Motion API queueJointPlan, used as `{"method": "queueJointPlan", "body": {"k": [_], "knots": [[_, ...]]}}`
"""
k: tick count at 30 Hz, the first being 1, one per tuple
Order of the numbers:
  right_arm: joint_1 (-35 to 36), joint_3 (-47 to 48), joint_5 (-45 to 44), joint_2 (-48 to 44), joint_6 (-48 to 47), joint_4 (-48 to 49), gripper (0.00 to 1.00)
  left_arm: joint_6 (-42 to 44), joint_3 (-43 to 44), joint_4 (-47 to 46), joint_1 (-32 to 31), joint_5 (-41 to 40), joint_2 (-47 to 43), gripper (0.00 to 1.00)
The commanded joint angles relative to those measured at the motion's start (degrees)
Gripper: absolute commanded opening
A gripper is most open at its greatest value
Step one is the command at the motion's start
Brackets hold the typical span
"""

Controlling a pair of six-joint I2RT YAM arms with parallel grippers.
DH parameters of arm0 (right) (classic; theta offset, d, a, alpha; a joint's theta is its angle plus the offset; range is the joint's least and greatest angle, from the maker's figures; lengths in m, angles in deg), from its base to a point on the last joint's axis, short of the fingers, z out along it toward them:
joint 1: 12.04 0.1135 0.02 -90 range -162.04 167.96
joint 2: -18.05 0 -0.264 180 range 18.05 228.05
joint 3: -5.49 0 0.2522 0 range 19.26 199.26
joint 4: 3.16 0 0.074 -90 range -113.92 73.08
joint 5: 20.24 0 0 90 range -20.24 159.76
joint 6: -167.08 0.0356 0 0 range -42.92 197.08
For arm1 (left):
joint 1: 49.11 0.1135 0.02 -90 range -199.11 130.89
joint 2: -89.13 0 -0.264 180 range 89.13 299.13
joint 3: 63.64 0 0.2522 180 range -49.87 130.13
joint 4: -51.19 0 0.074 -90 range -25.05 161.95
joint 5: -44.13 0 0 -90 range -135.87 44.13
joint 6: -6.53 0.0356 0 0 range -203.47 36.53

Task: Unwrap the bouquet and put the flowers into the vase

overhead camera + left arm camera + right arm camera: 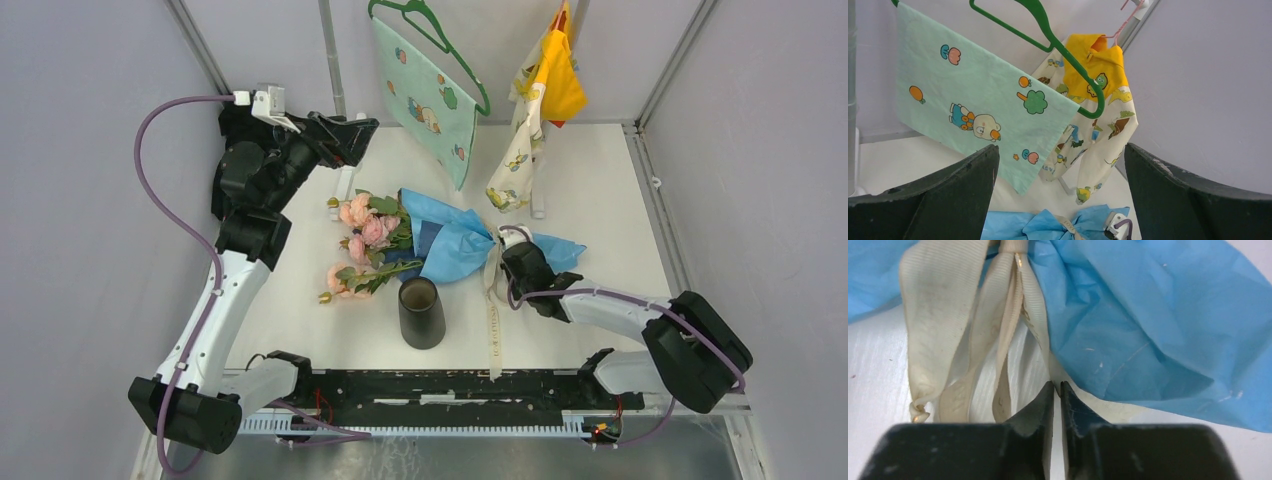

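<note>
- I see the bouquet (420,240) lying on its side in the middle of the white table (600,190), heads to the left and tied end to the right.
- The flowers (360,228) are pink and peach roses with green leaves, spilling out of the open end of the wrap.
- The light-blue paper (1148,315) is thin, matte and finely creased, and it flares out on both sides of the tie. A darker blue layer shows inside the wrap near the stems.
- The cream ribbon (973,335) is ribbed and flat. It gathers into a knot with loops and strands hanging below, and one long tail runs toward the near edge.
- The vase (421,313) is a plain matte black cylinder, standing upright just in front of the bouquet, near the leaves.
- My right gripper (1058,386) sits low at the tie. Its dark fingers are clenched to a thin slit, with one ribbon strand running straight into the tips, so I read it as a pinch on the ribbon.
- My left gripper (352,132) hangs high at the back left, jaws spread wide, touching nothing.
</note>
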Motion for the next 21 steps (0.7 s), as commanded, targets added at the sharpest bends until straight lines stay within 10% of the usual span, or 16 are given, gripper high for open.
{"method": "queueJointPlan", "body": {"k": [1,21], "knots": [[-0.4,1.9,2.6,1.4,-1.9,3.5,0.06,0.6,0.2,-0.5,0.0,-0.9,-0.7,1.0],[-0.5,30.0,-5.4,-17.6,-8.6,-15.9,0.0,4.6,4.3,2.0,-6.1,2.8,5.6,1.0]]}}
